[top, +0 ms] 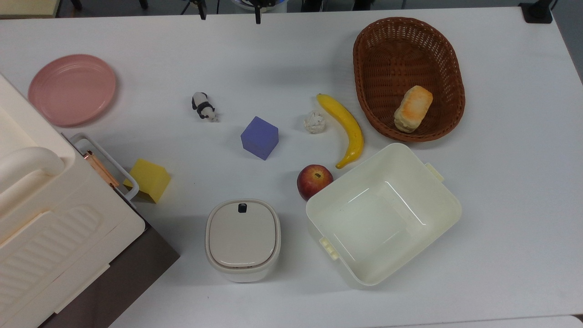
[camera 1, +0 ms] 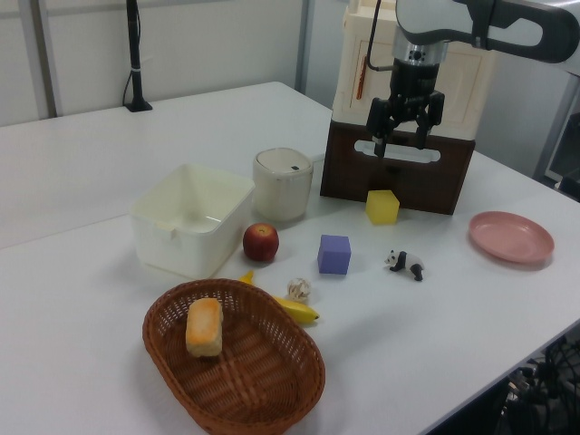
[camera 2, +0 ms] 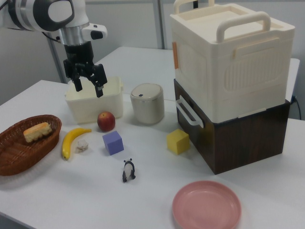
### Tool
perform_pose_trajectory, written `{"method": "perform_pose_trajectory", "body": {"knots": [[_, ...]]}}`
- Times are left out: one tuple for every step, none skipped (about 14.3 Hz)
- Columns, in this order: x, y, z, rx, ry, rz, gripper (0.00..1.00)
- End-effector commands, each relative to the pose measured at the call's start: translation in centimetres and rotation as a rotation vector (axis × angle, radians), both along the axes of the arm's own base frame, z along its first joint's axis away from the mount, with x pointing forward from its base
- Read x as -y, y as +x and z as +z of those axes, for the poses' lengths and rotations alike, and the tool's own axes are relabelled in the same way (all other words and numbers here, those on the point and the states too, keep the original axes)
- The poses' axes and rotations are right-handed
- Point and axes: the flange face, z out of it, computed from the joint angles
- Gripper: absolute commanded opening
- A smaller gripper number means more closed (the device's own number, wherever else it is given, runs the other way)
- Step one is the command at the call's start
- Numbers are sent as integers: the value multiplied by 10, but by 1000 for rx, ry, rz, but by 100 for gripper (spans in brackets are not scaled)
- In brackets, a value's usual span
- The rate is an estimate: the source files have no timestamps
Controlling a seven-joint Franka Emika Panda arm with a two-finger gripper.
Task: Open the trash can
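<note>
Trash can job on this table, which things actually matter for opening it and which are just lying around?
Belongs to the job:
trash can, lid shut
its lid button
end effector, open, raised above the table

Just lying about:
apple
banana
purple cube
yellow cube
panda figure
pink plate
wicker basket
cream tub

On the bench [top: 501,228], in the top view, the trash can [top: 242,239] stands at 6 o'clock of the cube [top: 259,137]. The apple [top: 314,181] sits at its 2 o'clock, touching the open tub [top: 382,214]. The banana [top: 346,128] lies at the apple's 12 o'clock, the crumpled paper ball [top: 314,122] just beside it. The bread roll [top: 412,109] rests in the wicker basket [top: 378,54]. The toy panda [top: 203,106] stands at 10 o'clock of the cube.
</note>
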Motion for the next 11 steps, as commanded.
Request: {"method": "perform_pose_trajectory", "body": {"knots": [[0,-2,2,-16,25,73,100],[-1,-1,2,-15,25,72,100],[-2,-1,1,-10,23,67,100],[-3,0,2,2,23,44,100],[-3,2,3,17,23,12,100],[-3,2,4,24,23,-2,100],[-3,2,4,24,23,1,100],[-3,2,4,24,23,6,100],[-3,2,3,22,23,6,100],[-3,2,3,22,23,6,100],[-3,2,3,22,23,6,100]]}}
